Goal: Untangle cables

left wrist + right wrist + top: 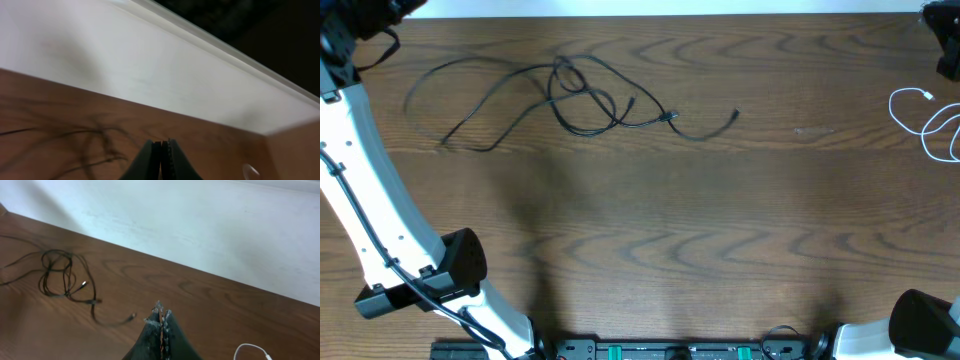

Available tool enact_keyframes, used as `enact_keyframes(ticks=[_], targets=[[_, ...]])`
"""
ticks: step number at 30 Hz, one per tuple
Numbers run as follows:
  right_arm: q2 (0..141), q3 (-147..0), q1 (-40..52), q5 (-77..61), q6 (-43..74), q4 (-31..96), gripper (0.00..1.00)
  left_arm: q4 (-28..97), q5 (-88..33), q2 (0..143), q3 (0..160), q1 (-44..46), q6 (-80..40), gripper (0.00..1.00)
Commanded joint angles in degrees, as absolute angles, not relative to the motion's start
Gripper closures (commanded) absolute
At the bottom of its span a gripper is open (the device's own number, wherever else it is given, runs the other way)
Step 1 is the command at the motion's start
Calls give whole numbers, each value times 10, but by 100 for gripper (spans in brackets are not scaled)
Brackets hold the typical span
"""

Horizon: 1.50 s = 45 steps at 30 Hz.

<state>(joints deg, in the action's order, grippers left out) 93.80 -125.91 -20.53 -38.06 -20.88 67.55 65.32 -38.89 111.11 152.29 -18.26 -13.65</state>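
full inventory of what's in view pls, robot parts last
black cables: count unclear, tangled in loops, black, far left-centre of the table
white cable: one, white, loose loops at the table's right edge, partly cut off by the frame
table: one, dark brown wood grain, fills the overhead view
wall: one, white, along the table's far edge
left arm: one, white with black joints, over the table's left side
right arm: one, white and black, near right corner, mostly out of frame
left gripper: one, black, shut, holding nothing
right gripper: one, black, shut, holding nothing
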Motion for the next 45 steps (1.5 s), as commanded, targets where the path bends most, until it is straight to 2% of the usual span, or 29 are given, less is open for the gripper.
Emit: enact_keyframes(ticks=[1, 3, 5, 6, 10, 11, 13, 14, 16, 19, 28, 31, 33, 42, 45], targets=[[934, -1259, -187, -402, -202, 680, 99, 651, -492, 1107, 1529, -152, -127, 92], [934, -1259, -173, -402, -202, 683, 99, 651, -500, 1106, 1529, -131, -127, 90], [934, -1259, -158, -399, -202, 685, 99, 648, -500, 1105, 1529, -111, -127, 83], [934, -1259, -150, -395, -202, 686, 99, 646, -499, 1105, 1529, -100, -127, 76], [936, -1259, -121, -384, -202, 693, 99, 642, -470, 1105, 1529, -74, -125, 66], [936, -1259, -114, -380, -202, 695, 92, 646, -446, 1105, 1529, -71, -124, 66], [936, -1259, -100, -376, -202, 699, 67, 667, -385, 1105, 1529, -67, -108, 66], [936, -1259, -93, -376, -202, 699, 59, 686, -342, 1105, 1529, -67, -92, 66], [936, -1259, -79, -376, -202, 698, 44, 724, -263, 1107, 1529, -64, -73, 66], [936, -1259, -60, -374, -202, 696, 34, 787, -156, 1114, 1525, -57, -36, 66], [936, -1259, -34, -374, -202, 697, 32, 812, -36, 1126, 1420, -29, 5, 67], [936, -1259, -33, -374, -202, 698, 32, 776, -21, 1132, 1333, -24, 4, 77], [936, -1259, -33, -374, -202, 698, 32, 756, -22, 1132, 1293, -24, 4, 80], [936, -1259, -33, -374, -202, 699, 31, 639, -39, 1132, 1131, -23, 30, 77], [936, -1259, -33, -374, -202, 701, 31, 593, -43, 1132, 1082, -23, 52, 73]])
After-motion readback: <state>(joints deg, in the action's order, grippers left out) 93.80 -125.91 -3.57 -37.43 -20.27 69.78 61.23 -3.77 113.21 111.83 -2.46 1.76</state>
